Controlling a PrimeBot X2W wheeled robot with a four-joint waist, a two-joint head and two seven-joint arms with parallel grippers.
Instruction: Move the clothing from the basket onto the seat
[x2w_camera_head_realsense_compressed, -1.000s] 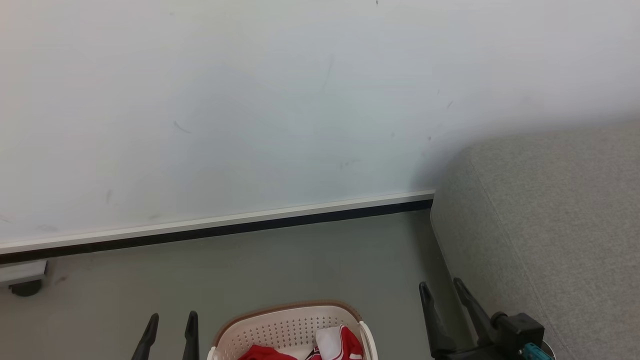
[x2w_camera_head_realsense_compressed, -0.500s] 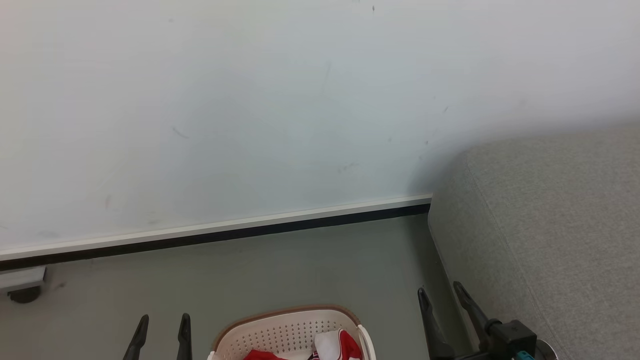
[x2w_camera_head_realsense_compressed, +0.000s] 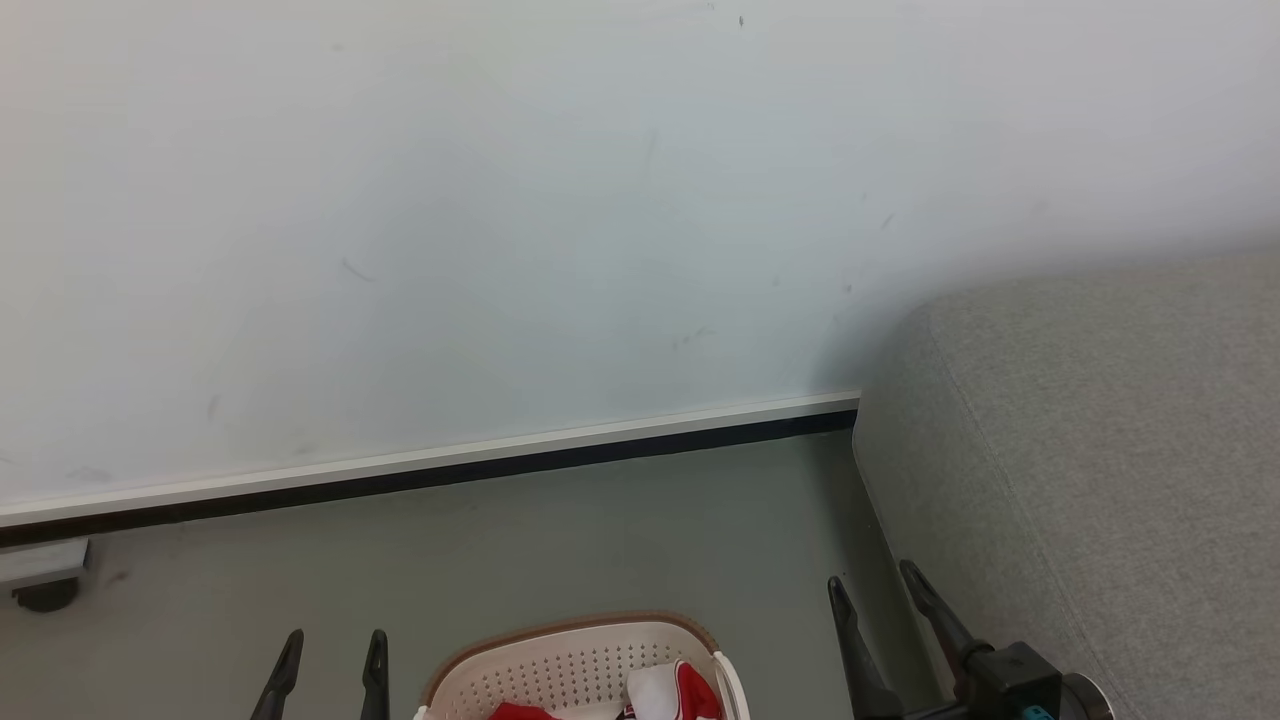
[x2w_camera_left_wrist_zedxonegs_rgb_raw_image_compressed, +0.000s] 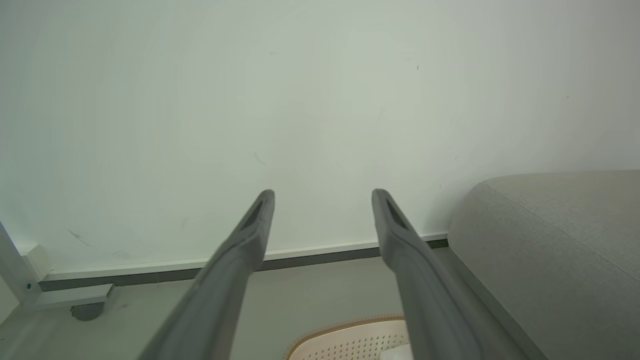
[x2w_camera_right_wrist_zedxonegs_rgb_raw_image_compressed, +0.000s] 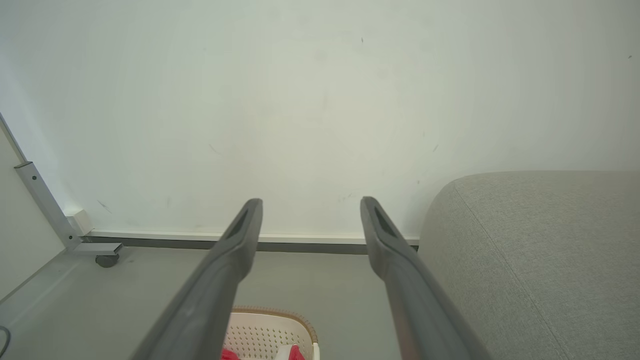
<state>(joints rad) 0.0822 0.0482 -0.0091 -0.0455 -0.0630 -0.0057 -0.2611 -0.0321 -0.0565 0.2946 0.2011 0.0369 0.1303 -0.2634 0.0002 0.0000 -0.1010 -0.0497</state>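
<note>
I see the clothing (x2w_camera_head_realsense_compressed: 700, 695) lying in the basket (x2w_camera_head_realsense_compressed: 560, 665) on the floor (x2w_camera_head_realsense_compressed: 600, 530), between my claws. The left claw (x2w_camera_head_realsense_compressed: 336, 636) and the right claw (x2w_camera_head_realsense_compressed: 869, 574) both stand wide apart, empty. The seat (x2w_camera_head_realsense_compressed: 1100, 420) is just beside the right claw.

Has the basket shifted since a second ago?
No. The basket keeps its gap to the skirting board; both slipped down the head view together, so only the view shifted.

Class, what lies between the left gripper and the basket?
Bare grey floor lies between the left gripper and the basket, as the head view shows.
</note>
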